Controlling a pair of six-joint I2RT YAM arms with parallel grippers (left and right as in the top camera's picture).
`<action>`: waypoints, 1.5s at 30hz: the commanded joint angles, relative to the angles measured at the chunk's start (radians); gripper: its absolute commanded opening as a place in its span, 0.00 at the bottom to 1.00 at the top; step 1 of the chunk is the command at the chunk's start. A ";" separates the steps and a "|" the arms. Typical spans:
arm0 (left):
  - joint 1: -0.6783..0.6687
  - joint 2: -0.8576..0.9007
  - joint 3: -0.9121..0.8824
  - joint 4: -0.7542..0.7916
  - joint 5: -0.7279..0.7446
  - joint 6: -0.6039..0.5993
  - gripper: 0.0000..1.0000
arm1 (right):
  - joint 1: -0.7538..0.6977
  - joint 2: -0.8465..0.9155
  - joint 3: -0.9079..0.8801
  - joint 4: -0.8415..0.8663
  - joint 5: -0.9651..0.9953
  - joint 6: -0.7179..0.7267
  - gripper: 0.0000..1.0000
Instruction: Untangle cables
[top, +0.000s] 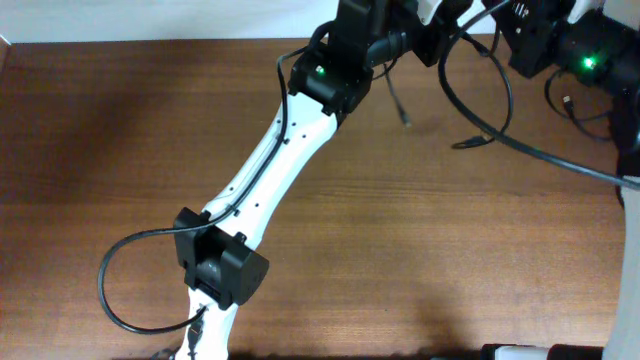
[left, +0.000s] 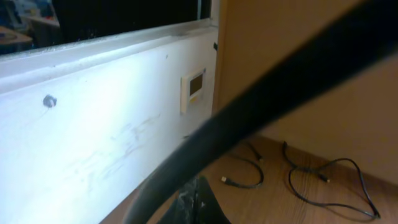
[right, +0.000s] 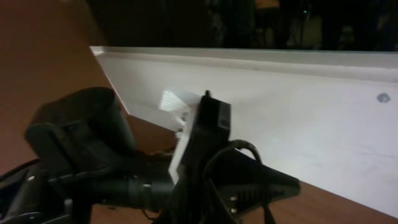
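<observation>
Overhead view: a brown wooden bench (top: 120, 130) is seen from above. At lower left, a thick black cord (top: 103, 285) is looped beside the left arm's base; it belongs to the rig, not the task. The left arm (top: 265, 170) is stretched diagonally toward the top centre, where it is met by the right arm (top: 585, 62) from the top right corner. Below that meeting point the cables (top: 495, 110) are seen as thin black strands. One short piece with a plug end (top: 404, 117) lies left of a loose loop, and one long strand is swept out to the right edge.

The left fingers (left: 199, 204) are closed tight. In the left wrist view a blurred black strand is drawn across the frame close to the lens, but whether it is pinched cannot be told. The right fingers (right: 214, 118) are likewise closed, with thin cable curled just beside them; a grip there cannot be confirmed.

The step in hand is judged to be the drawing apart of strands near the top of the bench. It would be done well if the strands are pulled apart slowly, the loop is watched for tightening, and the plug ends are kept from snagging.

Relative to the fingers, the cables are spread below and to the right, well apart from the left arm's base.
</observation>
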 joint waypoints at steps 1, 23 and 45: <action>-0.024 0.072 0.005 -0.002 -0.018 0.019 0.00 | 0.009 -0.068 0.016 0.008 -0.071 0.012 0.04; 0.110 0.129 -0.051 -0.262 -0.162 0.095 0.00 | -0.131 -0.203 0.016 -0.065 -0.071 -0.023 0.04; 0.193 -0.106 -0.043 -0.409 -0.159 0.096 0.00 | -0.053 0.509 0.015 -0.275 0.550 0.176 0.58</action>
